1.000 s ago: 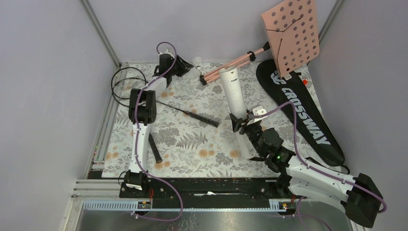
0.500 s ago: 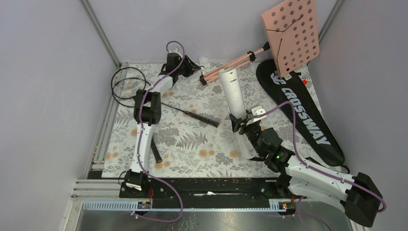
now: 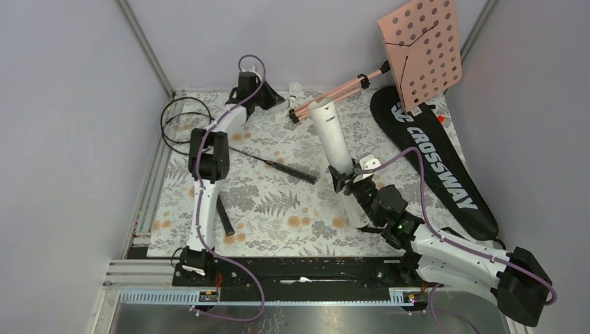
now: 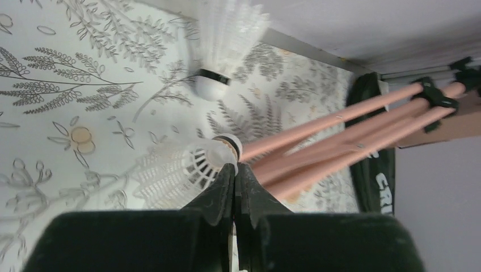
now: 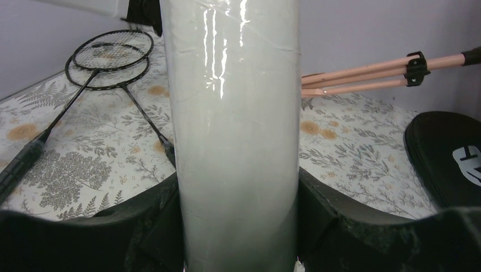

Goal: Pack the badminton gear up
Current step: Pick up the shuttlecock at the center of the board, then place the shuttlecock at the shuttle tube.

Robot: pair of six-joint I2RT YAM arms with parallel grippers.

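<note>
Cloth printed with ferns and flowers is covering the worktop (image 3: 278, 202), and almost all of the gear is lying loose on it, so the packing is looking barely begun. Along the right edge the black racket bag (image 3: 438, 163) is lying flat, with nothing of the gear showing inside it; whether its zip is open I cannot tell. A pink music stand (image 3: 421, 49) is leaning over the far right corner and is playing no part in this.

Near the middle, the right claw (image 3: 346, 179) is gripping the long white tube (image 3: 331, 136) low on its body, one finger on each side, and is tilting its open mouth towards the far edge. The two black rackets (image 3: 299, 172) are resting untouched on the left half, their heads overlapping by the far left corner.

At the far edge the left claw (image 4: 235, 170) is pressing its fingers tight together at the feather skirt of one shuttlecock (image 4: 181, 170), apparently nipping it. A second shuttlecock (image 4: 224, 34) is sitting just beyond it on the cloth.

Judging by this, the shuttlecocks are about to be loaded into the tube. After that, the rackets and the tube are waiting to go into the bag.
</note>
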